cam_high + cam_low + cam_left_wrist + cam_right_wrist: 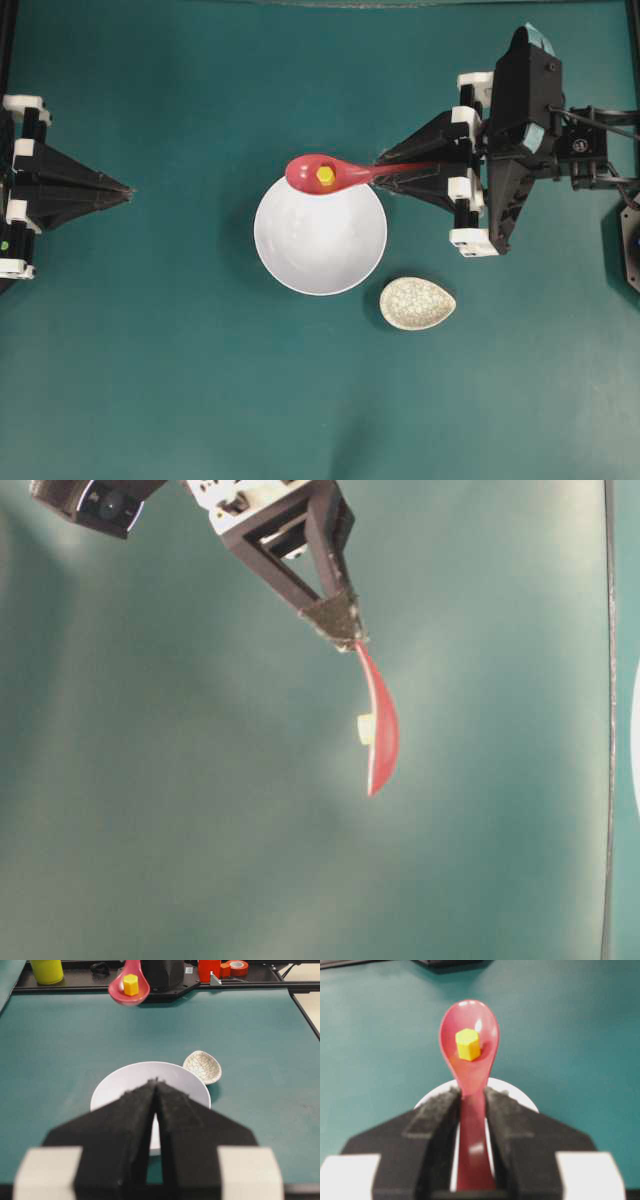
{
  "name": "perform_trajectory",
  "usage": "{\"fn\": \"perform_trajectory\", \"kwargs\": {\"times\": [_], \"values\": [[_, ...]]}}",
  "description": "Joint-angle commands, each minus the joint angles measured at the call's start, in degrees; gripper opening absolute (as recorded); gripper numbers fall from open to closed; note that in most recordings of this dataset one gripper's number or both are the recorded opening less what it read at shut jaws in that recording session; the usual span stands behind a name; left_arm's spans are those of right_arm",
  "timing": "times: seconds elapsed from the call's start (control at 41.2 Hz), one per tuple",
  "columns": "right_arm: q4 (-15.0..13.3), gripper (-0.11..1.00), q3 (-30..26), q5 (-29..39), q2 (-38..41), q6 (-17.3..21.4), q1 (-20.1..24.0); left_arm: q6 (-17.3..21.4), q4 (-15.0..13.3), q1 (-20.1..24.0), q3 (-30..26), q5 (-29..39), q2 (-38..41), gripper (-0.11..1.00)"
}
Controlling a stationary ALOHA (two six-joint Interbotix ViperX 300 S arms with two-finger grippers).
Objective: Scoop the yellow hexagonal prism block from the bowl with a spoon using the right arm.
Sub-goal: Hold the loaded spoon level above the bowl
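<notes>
The right gripper (388, 172), reaching level from the frame's right, pinches the glossy pink-red spoon (330, 174) by its handle. The yellow hexagonal prism block (325, 175) sits in its oval scoop, seemingly above the smooth white bowl's (320, 262) upper rim. At the frame's left the left gripper (127, 190) is pressed together.

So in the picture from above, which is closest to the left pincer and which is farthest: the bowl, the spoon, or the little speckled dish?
1. Bowl, centre, nearest the left pincer.
2. Spoon, just past the bowl's upper rim.
3. Speckled dish, lower right, farthest.
</notes>
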Motion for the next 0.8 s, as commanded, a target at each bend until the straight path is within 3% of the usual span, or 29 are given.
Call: {"fn": "perform_trajectory", "kwargs": {"times": [0.0, 0.412, 0.776], "values": [[0.0, 0.24, -0.6, -0.8, -1.1, 0.1, 0.2, 0.1, 0.1, -0.1, -0.5, -0.3, 0.3, 0.01], [0.3, 0.24, 1.5, -1.8, -0.9, 0.4, 0.2, 0.4, 0.1, -0.1, -0.6, -0.4, 0.1, 0.01], [1.5, 0.24, 7.1, -10.6, -0.5, 0.4, 0.2, 0.4, 0.1, 0.0, -0.5, -0.2, 0.5, 0.01]]}}
